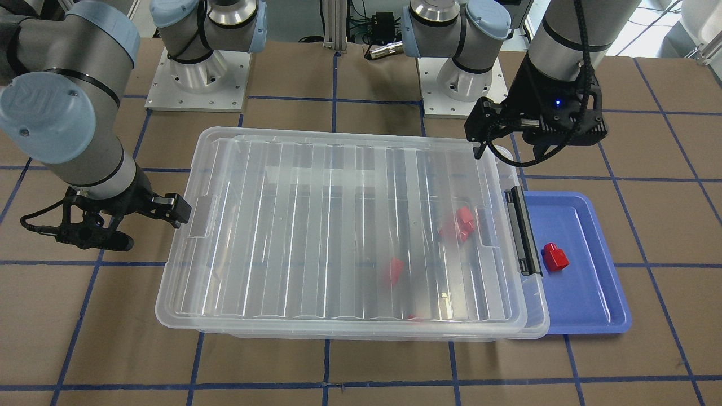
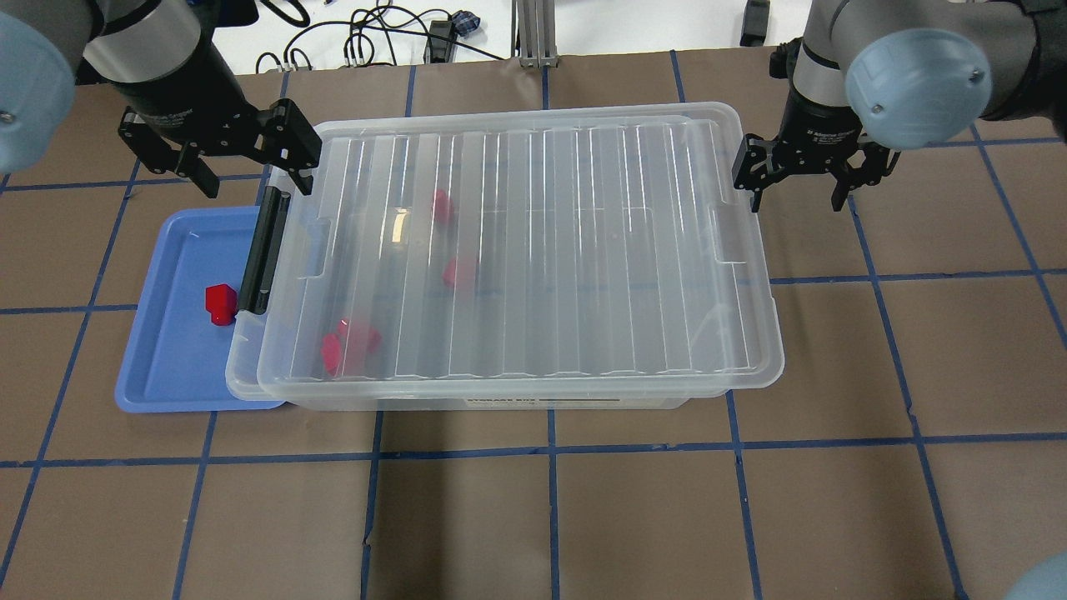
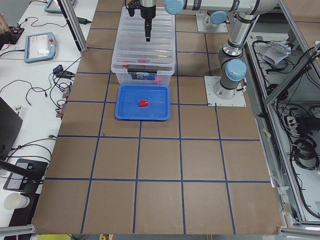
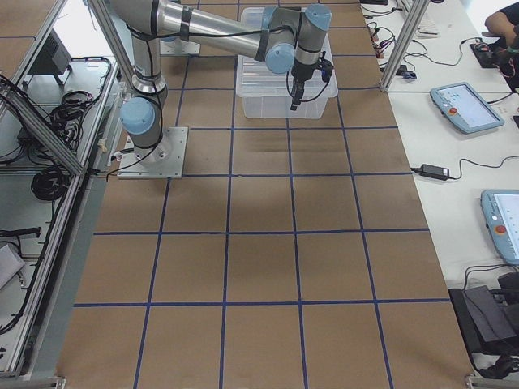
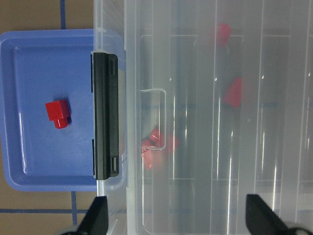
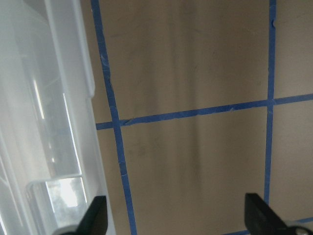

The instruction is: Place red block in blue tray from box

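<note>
The red block (image 2: 220, 304) lies in the tray (image 2: 171, 367), at the near left of the table (image 2: 583, 500). Its long side runs near to far. The little stub points to the near side and the square body to the far side. It sits by the tray's right side, just beside the black latch (image 2: 265, 250) of the box (image 2: 533, 387). Nothing holds it.

The box is to the right of the tray, and its latch end hangs over the tray's right rim. The lid (image 2: 583, 250) is on. Through it I see other red blocks (image 2: 350, 346) bunched near the latch end, and two more farther back.

Farther still, my left gripper (image 2: 250, 171) hangs over the box's far left corner. Its fingers are spread wide and hold nothing. No finger touches the lid. My right gripper (image 2: 796, 183) hangs over the table by the box's far right end. Its fingers are wide apart too, and they hold nothing.
</note>
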`<state>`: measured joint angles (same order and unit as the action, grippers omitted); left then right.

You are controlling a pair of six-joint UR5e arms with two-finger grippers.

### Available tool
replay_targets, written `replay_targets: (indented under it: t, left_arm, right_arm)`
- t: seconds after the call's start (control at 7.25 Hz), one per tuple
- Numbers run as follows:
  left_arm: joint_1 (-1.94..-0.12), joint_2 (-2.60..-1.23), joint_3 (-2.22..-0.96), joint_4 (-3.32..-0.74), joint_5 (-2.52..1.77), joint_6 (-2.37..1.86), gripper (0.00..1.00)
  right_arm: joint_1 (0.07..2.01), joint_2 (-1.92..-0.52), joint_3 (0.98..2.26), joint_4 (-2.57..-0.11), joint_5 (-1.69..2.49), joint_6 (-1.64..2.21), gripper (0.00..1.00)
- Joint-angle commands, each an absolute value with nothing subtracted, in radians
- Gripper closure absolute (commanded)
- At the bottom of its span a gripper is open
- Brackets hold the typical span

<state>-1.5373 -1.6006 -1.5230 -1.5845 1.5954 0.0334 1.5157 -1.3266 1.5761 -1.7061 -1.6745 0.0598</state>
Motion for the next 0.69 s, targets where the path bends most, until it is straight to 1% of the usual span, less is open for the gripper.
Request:
replay_targets:
  t: [0.0,0.14,0.28,0.41,0.55]
  left_arm:
    - [-1.534,-1.582,-1.525,-1.592,1.597,0.034,0.0]
    - [-1.534,-1.574,-1.526,-1.594,1.601,0.034,0.0]
    - [-1.531,-1.594,-1.525,-1.588,1.6,0.032,0.0]
    - [-1.537,-1.6,-1.525,-1.586,1.6,0.032,0.0]
    - [-1.536,-1.582,-1.528,-1.591,1.601,0.034,0.0]
  right_arm:
    - [1.511,-1.362,1.536,-1.707,-1.675,0.06,0.0]
    - [1.502,-1.391,1.508,-1.713,-1.675,0.061,0.0]
    - [1.505,-1.403,1.506,-1.707,-1.675,0.078,0.0]
    - [1.508,-1.454,1.511,-1.665,-1.677,0.089,0.0]
    - [1.511,-1.494,1.517,-1.561,-1.674,0.09,0.0]
